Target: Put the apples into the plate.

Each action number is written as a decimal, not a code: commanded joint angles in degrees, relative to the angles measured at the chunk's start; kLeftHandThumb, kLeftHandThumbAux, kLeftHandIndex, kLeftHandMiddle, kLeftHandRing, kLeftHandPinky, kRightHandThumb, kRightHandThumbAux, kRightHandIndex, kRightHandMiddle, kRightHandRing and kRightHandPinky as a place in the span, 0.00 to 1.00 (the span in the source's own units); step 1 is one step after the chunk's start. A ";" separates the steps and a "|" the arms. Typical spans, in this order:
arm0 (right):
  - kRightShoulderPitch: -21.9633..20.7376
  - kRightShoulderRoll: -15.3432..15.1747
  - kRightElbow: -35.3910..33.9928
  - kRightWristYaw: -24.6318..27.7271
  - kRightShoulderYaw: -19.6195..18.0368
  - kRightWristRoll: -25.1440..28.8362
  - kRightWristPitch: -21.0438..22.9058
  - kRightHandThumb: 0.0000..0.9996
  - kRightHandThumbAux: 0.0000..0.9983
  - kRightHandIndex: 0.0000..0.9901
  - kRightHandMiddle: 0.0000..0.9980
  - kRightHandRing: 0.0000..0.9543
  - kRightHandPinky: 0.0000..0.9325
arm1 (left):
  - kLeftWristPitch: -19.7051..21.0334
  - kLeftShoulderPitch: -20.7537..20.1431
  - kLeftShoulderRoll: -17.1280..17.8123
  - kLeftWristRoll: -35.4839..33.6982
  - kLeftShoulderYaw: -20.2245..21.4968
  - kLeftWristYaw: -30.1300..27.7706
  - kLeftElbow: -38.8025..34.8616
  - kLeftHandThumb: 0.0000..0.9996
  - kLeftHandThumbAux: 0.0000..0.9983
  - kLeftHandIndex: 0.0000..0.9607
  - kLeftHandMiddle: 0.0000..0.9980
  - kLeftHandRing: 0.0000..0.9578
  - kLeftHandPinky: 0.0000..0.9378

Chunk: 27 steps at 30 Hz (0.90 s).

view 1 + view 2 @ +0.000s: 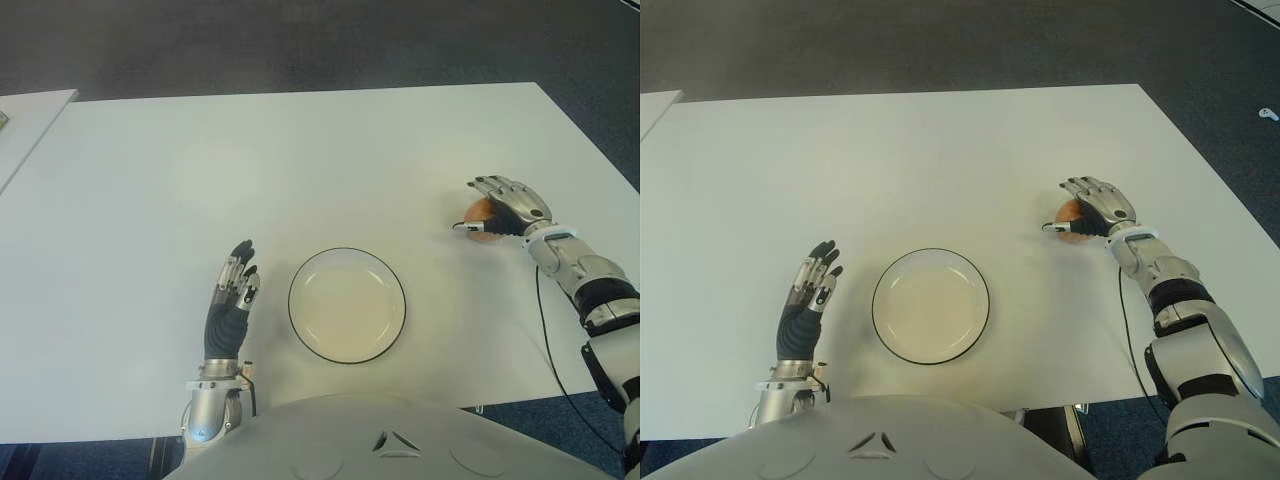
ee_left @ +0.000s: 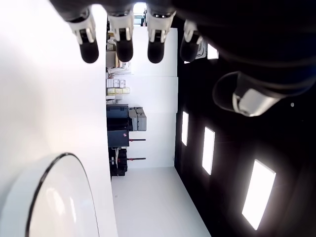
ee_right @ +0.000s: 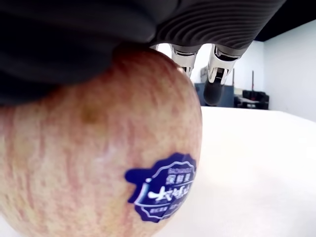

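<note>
Across the white table (image 1: 300, 150) stand only a few things, with bare tabletop between them. One plate (image 1: 347, 305), white with a dark rim and holding nothing, sits near the robot's edge, roughly midway between the hands. The left hand (image 1: 232, 300) shows just to the left of the plate, fingers straight and spread, grasping nothing. The right hand (image 1: 508, 207) is out to the right, well apart from the plate, laid palm-down over the one apple (image 1: 482, 214) in view. The palm presses on top of the apple; its fingers extend past the fruit rather than wrapping it. The apple is red-streaked with a blue sticker (image 3: 160, 191).
</note>
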 commanded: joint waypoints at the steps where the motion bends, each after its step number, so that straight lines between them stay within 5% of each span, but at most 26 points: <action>1: 3.89 1.98 3.64 0.61 2.66 -0.78 -0.22 0.33 0.24 0.05 0.06 0.04 0.12 | -0.85 0.40 0.14 1.11 -0.30 0.32 0.78 0.01 0.39 0.00 0.00 0.00 0.00; 7: 4.00 2.10 4.49 -1.92 3.54 -0.51 -0.80 0.44 0.33 0.22 0.21 0.17 0.21 | -1.56 0.58 0.33 1.37 -0.13 0.16 1.16 0.03 0.37 0.00 0.00 0.00 0.00; 13: 3.36 2.24 5.10 -6.65 6.93 -3.52 0.28 0.56 0.44 0.41 0.50 0.50 0.51 | -1.63 0.65 0.33 0.15 -0.26 -0.39 1.25 0.04 0.38 0.00 0.00 0.00 0.00; 16: 2.92 2.19 5.47 -8.39 8.93 -4.98 1.04 0.66 0.61 0.43 0.59 0.60 0.62 | -1.47 0.55 0.25 0.05 -0.45 -0.35 1.09 0.04 0.38 0.00 0.00 0.00 0.00; 21: 2.47 2.59 5.91 -8.33 10.51 -5.00 2.35 0.72 0.69 0.44 0.66 0.67 0.70 | -0.94 0.33 0.53 -0.76 -0.64 -0.93 1.24 0.04 0.37 0.00 0.00 0.00 0.00; 27: 2.98 2.97 4.79 -3.27 8.43 -0.85 3.46 0.84 0.68 0.42 0.53 0.75 0.77 | -0.88 0.32 0.74 -1.85 -0.78 -1.50 1.28 0.04 0.37 0.00 0.00 0.00 0.00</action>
